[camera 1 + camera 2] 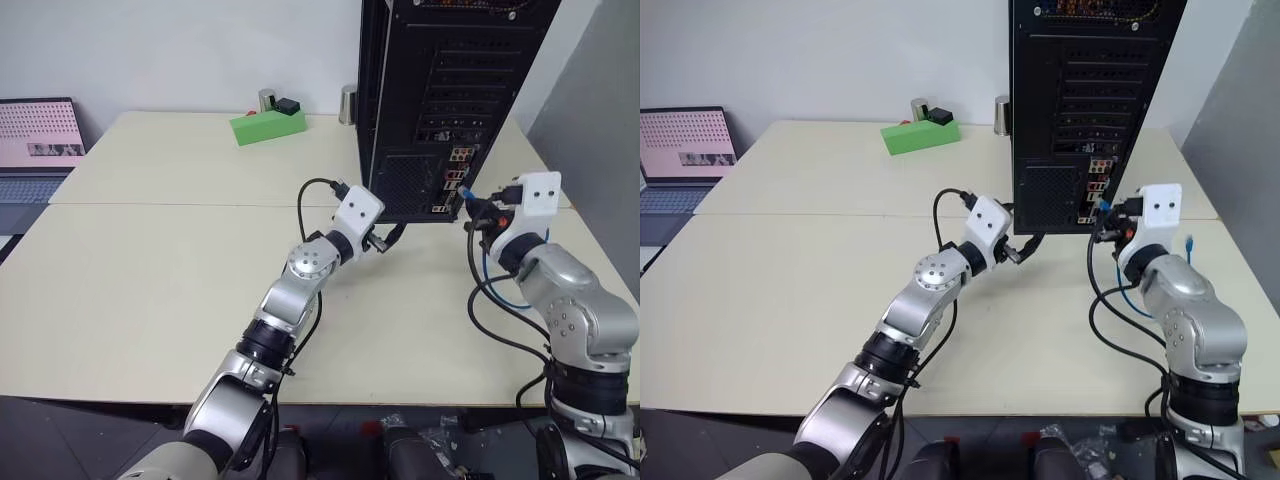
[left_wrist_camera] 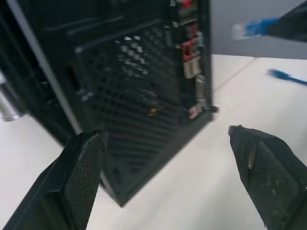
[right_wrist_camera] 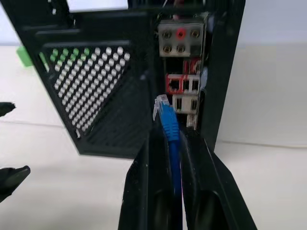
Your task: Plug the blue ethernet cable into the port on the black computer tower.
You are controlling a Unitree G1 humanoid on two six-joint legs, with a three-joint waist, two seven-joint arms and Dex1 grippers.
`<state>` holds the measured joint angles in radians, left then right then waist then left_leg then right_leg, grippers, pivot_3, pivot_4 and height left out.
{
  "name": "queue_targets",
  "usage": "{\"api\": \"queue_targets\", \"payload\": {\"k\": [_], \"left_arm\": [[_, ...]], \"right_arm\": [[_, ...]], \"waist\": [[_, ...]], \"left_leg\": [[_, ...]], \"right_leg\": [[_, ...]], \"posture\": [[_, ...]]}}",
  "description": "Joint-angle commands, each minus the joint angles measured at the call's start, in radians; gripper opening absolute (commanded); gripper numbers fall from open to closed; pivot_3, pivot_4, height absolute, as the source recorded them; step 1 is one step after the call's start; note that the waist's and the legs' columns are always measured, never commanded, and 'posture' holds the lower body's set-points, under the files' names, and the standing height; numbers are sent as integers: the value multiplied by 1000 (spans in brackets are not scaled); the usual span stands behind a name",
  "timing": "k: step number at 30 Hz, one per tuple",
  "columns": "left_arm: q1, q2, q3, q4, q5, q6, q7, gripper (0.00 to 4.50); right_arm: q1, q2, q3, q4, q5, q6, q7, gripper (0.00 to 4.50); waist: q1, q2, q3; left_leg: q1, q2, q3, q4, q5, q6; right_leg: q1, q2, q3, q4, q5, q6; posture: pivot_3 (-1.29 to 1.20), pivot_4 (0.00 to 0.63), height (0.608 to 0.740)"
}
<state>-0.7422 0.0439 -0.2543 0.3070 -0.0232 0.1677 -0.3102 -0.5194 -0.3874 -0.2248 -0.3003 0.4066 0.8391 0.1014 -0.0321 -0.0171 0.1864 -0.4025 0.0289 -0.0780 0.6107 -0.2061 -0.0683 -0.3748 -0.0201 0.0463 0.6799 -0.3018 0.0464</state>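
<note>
At the rear of the black computer tower (image 1: 440,100), which stands upright on your counter (image 1: 150,260), your right end effector (image 3: 169,139) is clamped on the blue ethernet cable (image 3: 169,125); its clear plug juts past the fingertips, just short of the column of ports (image 3: 182,86). Your left end effector (image 2: 165,143) is spread wide and empty, near the tower's mesh vent (image 2: 139,96) without touching it.

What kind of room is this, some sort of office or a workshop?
Probably a lab or test room. A black computer tower stands rear-forward on plain cream tables, an open laptop sits beside them, and the walls are bare.
</note>
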Motion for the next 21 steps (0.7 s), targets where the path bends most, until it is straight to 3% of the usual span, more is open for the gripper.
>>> {"api": "queue_targets", "payload": {"k": [1,21], "left_arm": [[-47,-50,36,17,-2,-11,40,4257],[-42,-69,58,14,12,-9,19,4257]], "right_arm": [[-46,8,5,27,-26,-24,-13,0],[-164,79,37,271,-128,-180,-26,0]], "waist": [[0,0,0],[-1,0,0]], "left_leg": [[0,0,0,0,0,0],[-1,0,1,0,0,0]], "right_leg": [[0,0,0,0,0,0],[-2,0,0,0,0,0]], "posture": [[0,150,740],[0,150,740]]}}
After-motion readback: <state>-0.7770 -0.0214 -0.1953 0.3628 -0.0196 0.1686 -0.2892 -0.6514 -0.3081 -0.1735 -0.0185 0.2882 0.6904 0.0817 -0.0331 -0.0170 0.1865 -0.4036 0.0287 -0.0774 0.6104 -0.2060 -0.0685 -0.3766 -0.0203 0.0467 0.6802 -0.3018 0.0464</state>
